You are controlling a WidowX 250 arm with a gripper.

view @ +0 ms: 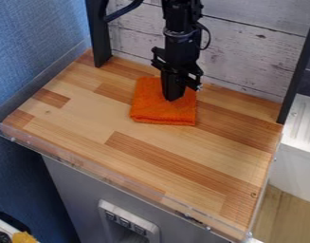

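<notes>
Orange cloth (162, 113) lies folded right under my fingers (173, 95), on the wooden tabletop (94, 118). They are almost closed. A soft, slow touch is best here, so the cloth does not slide or bunch up. My arm (181, 19) hangs almost straight down over it.
</notes>
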